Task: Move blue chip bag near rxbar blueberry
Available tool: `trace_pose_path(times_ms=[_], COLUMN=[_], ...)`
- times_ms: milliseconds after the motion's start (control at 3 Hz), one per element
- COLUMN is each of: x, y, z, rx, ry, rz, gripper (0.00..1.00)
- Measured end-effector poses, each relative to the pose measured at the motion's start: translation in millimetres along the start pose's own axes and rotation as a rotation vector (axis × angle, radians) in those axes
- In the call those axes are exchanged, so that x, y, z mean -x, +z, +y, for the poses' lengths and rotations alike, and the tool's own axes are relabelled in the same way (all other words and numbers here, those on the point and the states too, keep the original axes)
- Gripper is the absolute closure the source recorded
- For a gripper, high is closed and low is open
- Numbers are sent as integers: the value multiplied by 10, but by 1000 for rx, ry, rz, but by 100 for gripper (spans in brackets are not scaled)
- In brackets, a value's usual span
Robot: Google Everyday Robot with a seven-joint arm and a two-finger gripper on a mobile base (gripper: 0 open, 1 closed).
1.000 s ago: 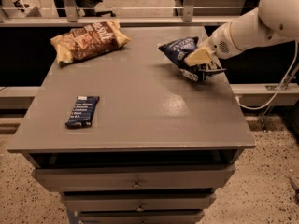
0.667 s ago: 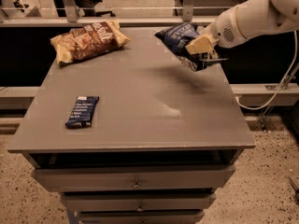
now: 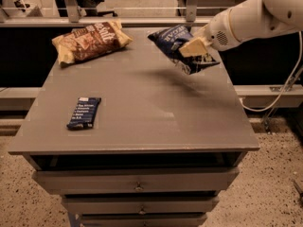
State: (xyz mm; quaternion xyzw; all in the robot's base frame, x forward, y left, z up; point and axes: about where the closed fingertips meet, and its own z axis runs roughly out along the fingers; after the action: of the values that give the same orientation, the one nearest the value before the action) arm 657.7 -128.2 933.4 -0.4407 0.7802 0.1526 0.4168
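One hand point(image 3: 195, 47) w/ blue chip bag point(image 3: 171, 37) above table point(image 3: 142, 112), tan bag point(image 3: 90, 40) apart

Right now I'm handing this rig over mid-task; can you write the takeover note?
The gripper is shut on the blue chip bag, holding it off the table over the far right side.
The rxbar blueberry lies flat at the front left; a brown chip bag sits far left.
Done: bag grasped and lifted.
Left: carry it to the front left, set it beside the bar, release.
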Motion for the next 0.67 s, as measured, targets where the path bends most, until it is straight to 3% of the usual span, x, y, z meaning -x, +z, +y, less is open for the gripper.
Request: trace_pose_path(times_ms=[667], x=[298], y=[595], z=[689], rx=[103], ry=[-26], rz=[-35], gripper=[100])
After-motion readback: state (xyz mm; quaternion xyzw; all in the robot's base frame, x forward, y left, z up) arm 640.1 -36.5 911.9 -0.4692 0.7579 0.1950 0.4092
